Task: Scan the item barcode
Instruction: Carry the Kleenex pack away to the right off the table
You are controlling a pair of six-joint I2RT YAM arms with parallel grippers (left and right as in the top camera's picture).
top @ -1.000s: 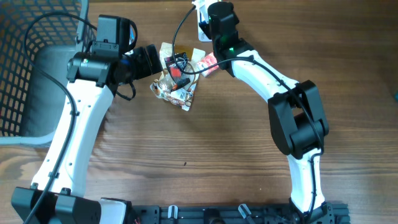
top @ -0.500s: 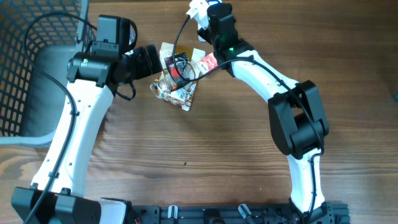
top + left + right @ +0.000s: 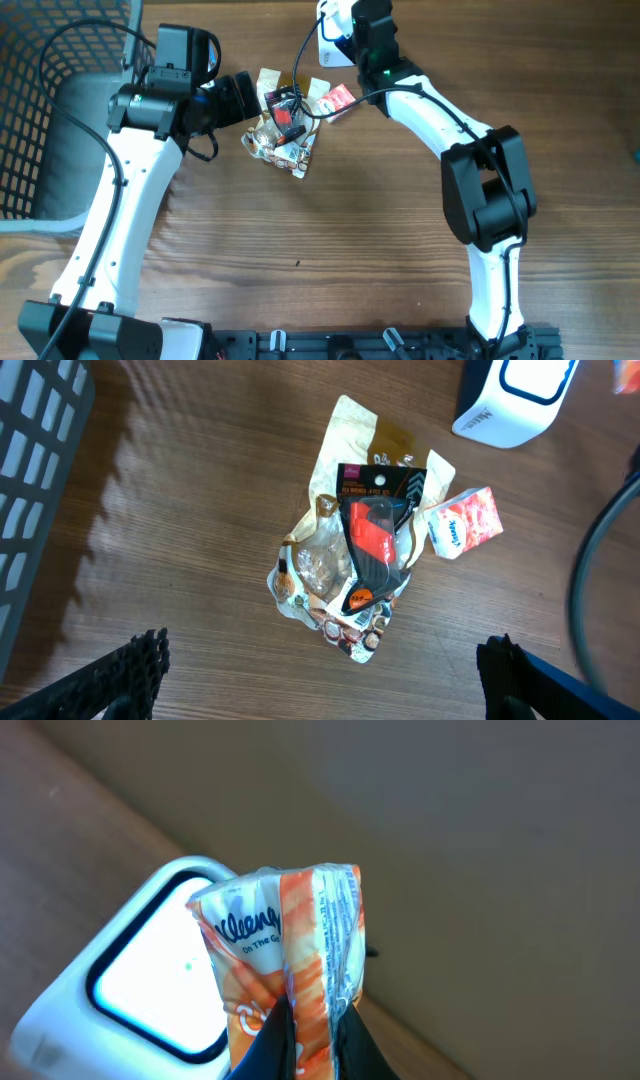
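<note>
My right gripper [image 3: 312,1020] is shut on an orange and white tissue pack [image 3: 285,935], held upright by its lower end. Just behind it stands the white barcode scanner [image 3: 120,1010] with its dark-rimmed window. From overhead, the right gripper [image 3: 348,28] is at the table's far edge beside the scanner [image 3: 326,32]. My left gripper [image 3: 325,690] is open, its black fingers [image 3: 125,675] at the lower corners of the left wrist view. It hovers near a pile of items [image 3: 355,560]. In the overhead view the left gripper [image 3: 268,108] is just left of that pile [image 3: 282,130].
The pile holds a beige packet [image 3: 350,435], a black and red carded item [image 3: 375,530], a patterned wrapper [image 3: 345,625] and a red and white pack [image 3: 465,520]. A dark wire basket [image 3: 40,100] stands at the left. A black cable [image 3: 295,50] loops over the pile.
My right gripper has carried the tissue pack a little to the right, to the scanner. The left arm and the pile have not moved.
</note>
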